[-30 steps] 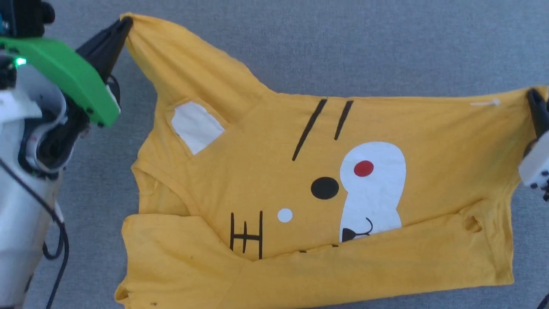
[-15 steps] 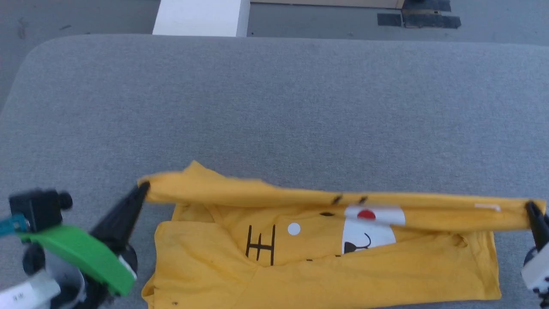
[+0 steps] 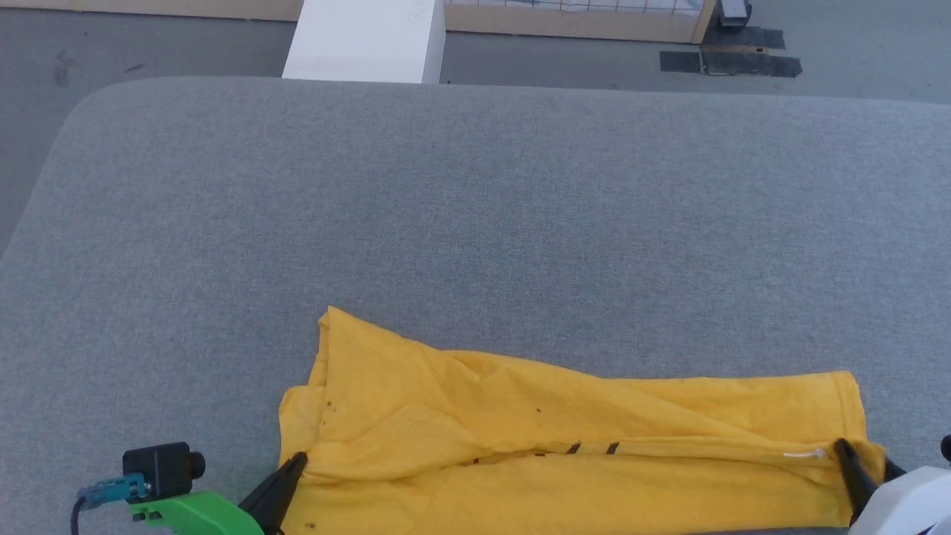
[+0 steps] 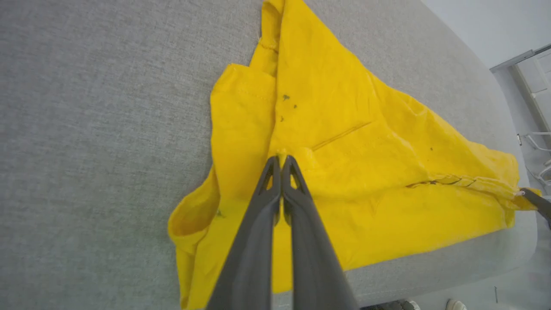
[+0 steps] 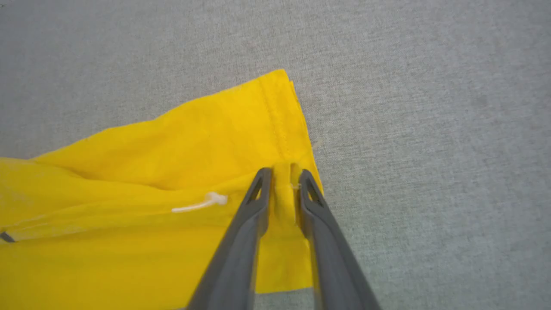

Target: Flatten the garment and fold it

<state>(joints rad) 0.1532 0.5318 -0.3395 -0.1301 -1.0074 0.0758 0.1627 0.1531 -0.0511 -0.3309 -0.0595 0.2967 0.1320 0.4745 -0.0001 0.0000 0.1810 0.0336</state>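
At opposite ends of the garment (image 3: 520, 394), left gripper (image 4: 282, 158) clamps cloth, right gripper (image 5: 285, 172) stands jaws apart: best withdraw without dragging the fold.

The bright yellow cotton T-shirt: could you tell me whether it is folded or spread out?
Folded: the bright yellow cotton T-shirt lies doubled over, plain side up, black print strokes peeking from the fold.

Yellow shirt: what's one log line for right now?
garment: folded over, plain side up | left gripper: shut on garment edge | right gripper: fingers parted, corner between them
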